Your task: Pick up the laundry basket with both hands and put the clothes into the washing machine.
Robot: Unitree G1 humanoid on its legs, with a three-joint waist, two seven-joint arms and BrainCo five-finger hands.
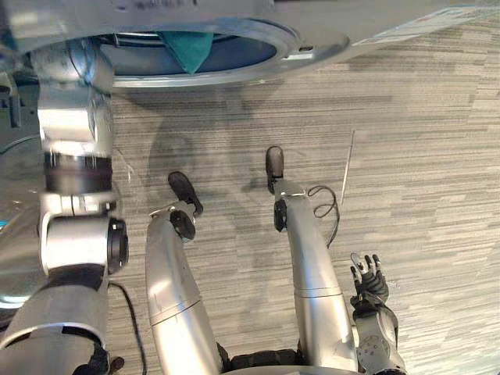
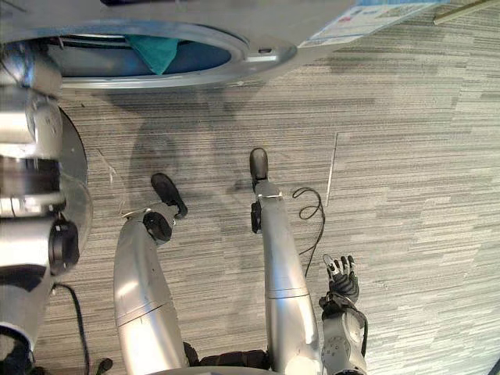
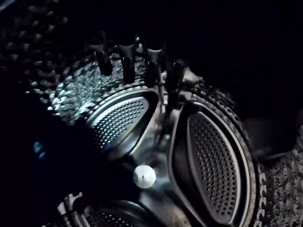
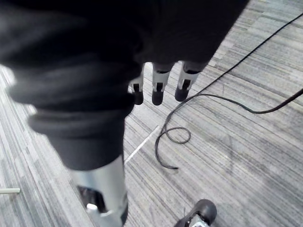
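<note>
Under and all round the right hand: grey striped carpet floor. Far ahead of that hand, closed round the left arm: front-loading washing machine, round mouth open. On every side of the left hand: perforated steel drum with raised paddles, glimpsed past the fingers in the left wrist view.

Hanging at the mouth's rim: teal cloth, soft and crumpled, tapering to a point. Hangs draped in the opening rather than lying down in the drum. Lies, by judgement, behind the left hand, back toward its wrist, given a hand deep inside and a cloth at the lip. Runs its long axis from rim to hanging point, across the mouth rather than along it. Sits well apart from the right hand and far nearer the left.

Left hand released: fingers straight, dark against the drum wall, nothing between them. Right hand slack as well, low and off to the side over the carpet, fingers loosely spread, holding nothing.

Calls, probably, for drawing the left hand back to the lip and pushing the cloth fully in. Looks light and floppy, likely to snag on the rim or slip back out.
</note>
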